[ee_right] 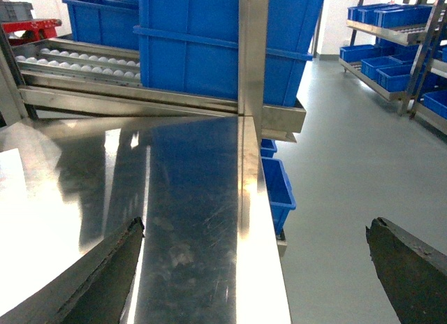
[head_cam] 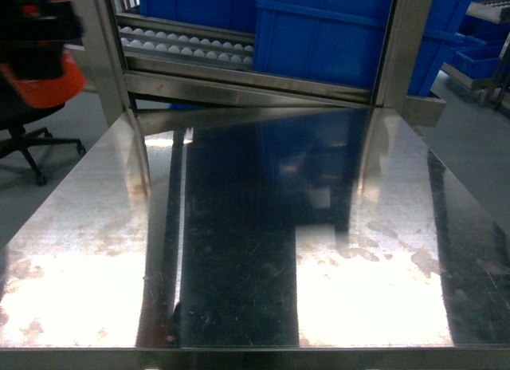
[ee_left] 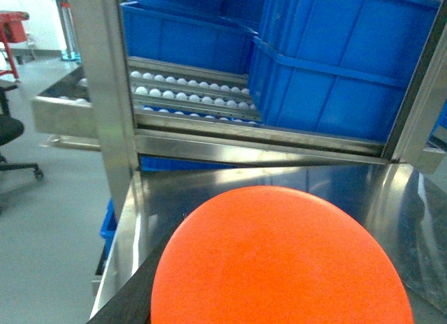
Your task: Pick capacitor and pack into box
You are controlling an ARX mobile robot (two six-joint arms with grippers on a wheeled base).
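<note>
Head view: a steel table [head_cam: 239,250] fills the frame, blue bins [head_cam: 319,35] on a roller rack [head_cam: 187,47] cut off along the top; a blurred orange-and-black shape sits at upper left. Neither capacitor nor box shows.

Left wrist view: an orange dome [ee_left: 279,261] hides the lower frame, so whether the left gripper is clenched or released cannot be told.

Right wrist view: the right gripper [ee_right: 258,268] stands spread wide, grasping nothing, its dark fingers [ee_right: 105,275] cut off at the lower corners
</note>
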